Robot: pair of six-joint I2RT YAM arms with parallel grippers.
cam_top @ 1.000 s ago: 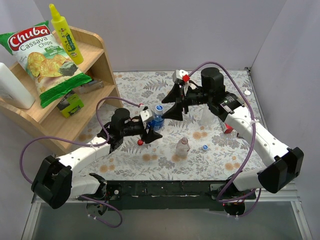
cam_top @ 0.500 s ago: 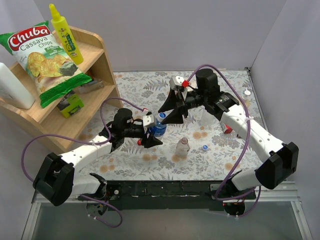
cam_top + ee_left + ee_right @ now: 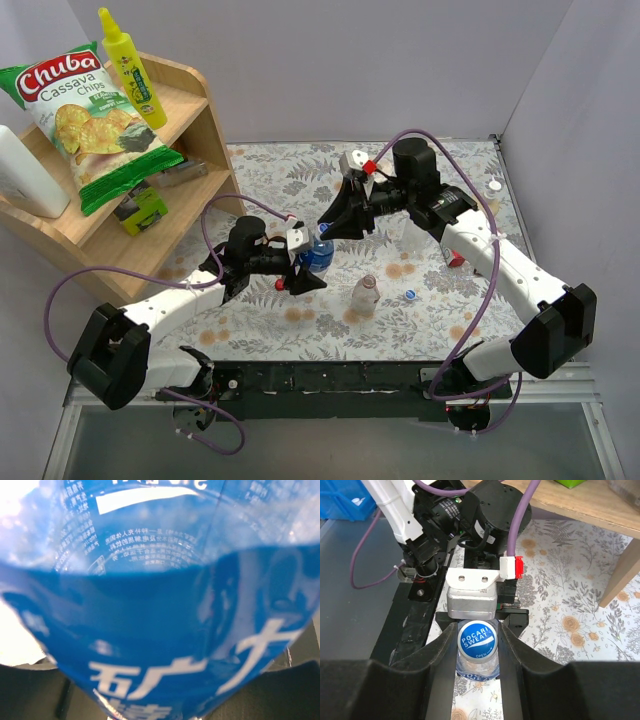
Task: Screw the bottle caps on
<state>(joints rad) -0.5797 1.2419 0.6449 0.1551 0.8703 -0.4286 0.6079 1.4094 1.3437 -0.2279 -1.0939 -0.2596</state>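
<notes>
While left tool [image 3: 307, 266] clamps blue bottle [image 3: 160, 630], right tool [image 3: 477, 647] pinches its blue cap [image 3: 477, 638], clear bottle [image 3: 365, 293] close by

The left tool [image 3: 305, 270], clamped on the blue bottle [image 3: 318, 257], meets the right tool [image 3: 335, 222] pinching its blue cap [image 3: 477, 639]. A clear bottle [image 3: 365, 293] stands just nearer; the shelf [image 3: 190, 150] blocks leftward; bare table [image 3: 275, 170] lies beyond.

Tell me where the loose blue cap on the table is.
Top view: the loose blue cap lies on the table, right of centre, just right of the small clear bottle.
</notes>
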